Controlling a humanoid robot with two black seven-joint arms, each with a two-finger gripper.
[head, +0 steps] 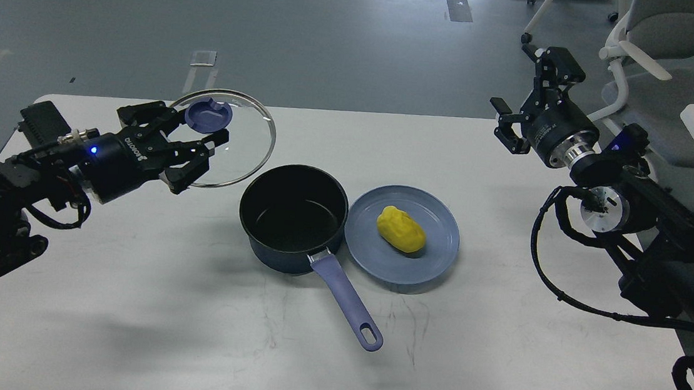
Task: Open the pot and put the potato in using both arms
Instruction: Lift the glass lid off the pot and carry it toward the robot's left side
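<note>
Evidently my left claw (191, 144) holds up the lid (244, 148), baring the pot (292, 215), while my right claw (528, 94), apart, waits raised to the right of the potato (401, 229).

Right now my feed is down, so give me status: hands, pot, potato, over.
Left gripper holding the glass lid. Right gripper open, raised, empty. Pot uncovered; potato on the plate. Path clear.

One view only, from my head, looking forward and down over the white table (122, 326). Table fills most of frame, mid-range; grey floor (274, 25) at 12 o'clock. My left arm (1, 196) enters at 9 o'clock, right arm (663, 248) at 3 o'clock.
</note>
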